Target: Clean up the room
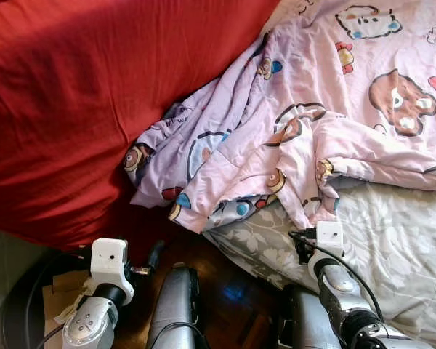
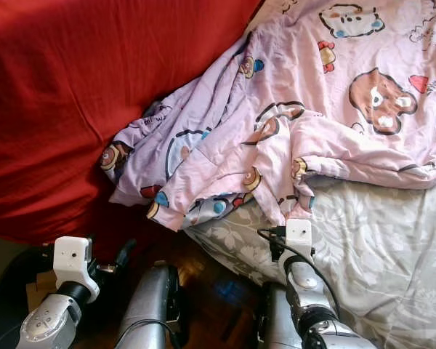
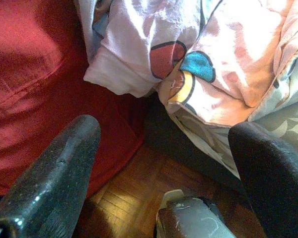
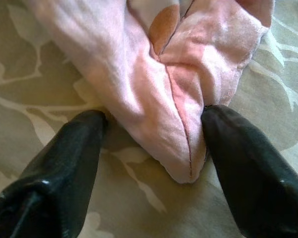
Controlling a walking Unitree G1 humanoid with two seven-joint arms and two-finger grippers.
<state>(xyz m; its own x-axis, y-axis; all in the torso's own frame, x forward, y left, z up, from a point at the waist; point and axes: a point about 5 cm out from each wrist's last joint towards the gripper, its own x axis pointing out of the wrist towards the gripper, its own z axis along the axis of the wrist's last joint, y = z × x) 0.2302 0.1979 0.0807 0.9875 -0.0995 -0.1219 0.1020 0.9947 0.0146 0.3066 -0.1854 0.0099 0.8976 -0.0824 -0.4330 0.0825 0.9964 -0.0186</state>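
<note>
A crumpled pink cartoon-print cover (image 1: 298, 123) lies across the bed, over a grey floral sheet (image 1: 392, 240). One folded corner of it (image 4: 159, 99) points toward me. My right gripper (image 4: 154, 119) rests on the floral sheet, open, one black finger on each side of that corner's tip. My right wrist (image 1: 329, 238) sits just below the pink fold at the bed's edge. My left gripper (image 3: 166, 129) is open and empty, high over the wooden floor beside the red cover (image 1: 65, 109); one of its fingers (image 1: 154, 254) pokes out near the wrist.
A big red bedcover (image 2: 58, 94) drapes down on the left. Dark wooden floor (image 1: 232, 291) shows in the gap between it and the bed. A cardboard piece (image 1: 58, 294) and a black cable lie at the lower left.
</note>
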